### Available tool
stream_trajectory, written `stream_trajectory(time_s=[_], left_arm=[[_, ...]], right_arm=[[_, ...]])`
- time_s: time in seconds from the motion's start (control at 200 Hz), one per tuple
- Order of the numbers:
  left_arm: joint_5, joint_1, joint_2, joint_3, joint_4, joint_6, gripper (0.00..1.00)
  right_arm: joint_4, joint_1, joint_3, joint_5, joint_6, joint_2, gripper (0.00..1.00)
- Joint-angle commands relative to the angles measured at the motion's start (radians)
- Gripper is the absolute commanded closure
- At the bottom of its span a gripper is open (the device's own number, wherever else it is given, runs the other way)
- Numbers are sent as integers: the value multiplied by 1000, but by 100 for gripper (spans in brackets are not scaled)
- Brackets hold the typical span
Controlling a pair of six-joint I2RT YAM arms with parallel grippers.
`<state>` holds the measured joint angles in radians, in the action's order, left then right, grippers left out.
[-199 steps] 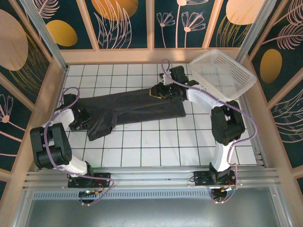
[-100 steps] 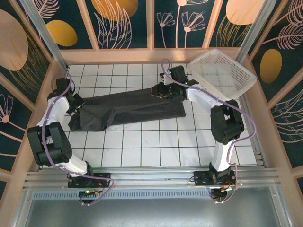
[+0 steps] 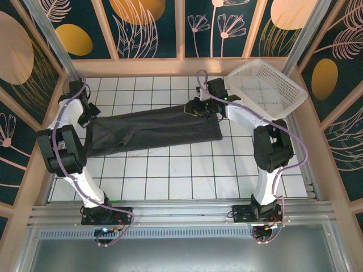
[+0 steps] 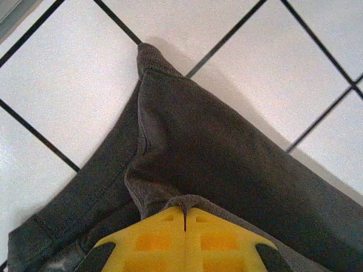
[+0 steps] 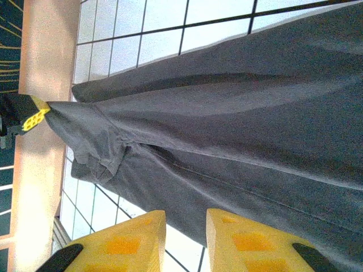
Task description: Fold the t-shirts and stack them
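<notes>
From the top camera I saw the dark grey t-shirt [image 3: 153,129] lying as a long band across the far half of the white tiled surface [image 3: 187,175], apparently folded lengthwise. My left claw [image 3: 91,117] had the band's left end out by the left wall, I judged to keep the cloth stretched flat. My right claw [image 3: 197,107] sat over the far right corner of the shirt. The white mesh basket [image 3: 266,88] stood in the far right corner, apart from the shirt. Teal leaf-patterned panels in wooden frames walled the space.

On the left wrist camera the yellow jaws were clenched together on a pinch of hem, with cloth fanning away over the tiles.

On the right wrist camera the jaws stood apart, released, gripping nothing, and the shirt ran off beneath them toward the left claw.
</notes>
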<state>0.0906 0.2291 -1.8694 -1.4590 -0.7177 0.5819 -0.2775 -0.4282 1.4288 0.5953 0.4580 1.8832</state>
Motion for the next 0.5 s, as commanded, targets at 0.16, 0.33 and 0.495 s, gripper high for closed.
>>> stream_trajectory(time_s=[0.16, 0.33, 0.495], left_arm=[[148, -1, -140, -50, 59, -50, 98], [128, -3, -249, -135, 21, -35, 72], [249, -18, -54, -4, 67, 72, 43]], right_arm=[[1, 18, -37, -75, 13, -28, 78], [-10, 44, -25, -210, 39, -4, 85], [-113, 66, 139, -332, 17, 120, 89]])
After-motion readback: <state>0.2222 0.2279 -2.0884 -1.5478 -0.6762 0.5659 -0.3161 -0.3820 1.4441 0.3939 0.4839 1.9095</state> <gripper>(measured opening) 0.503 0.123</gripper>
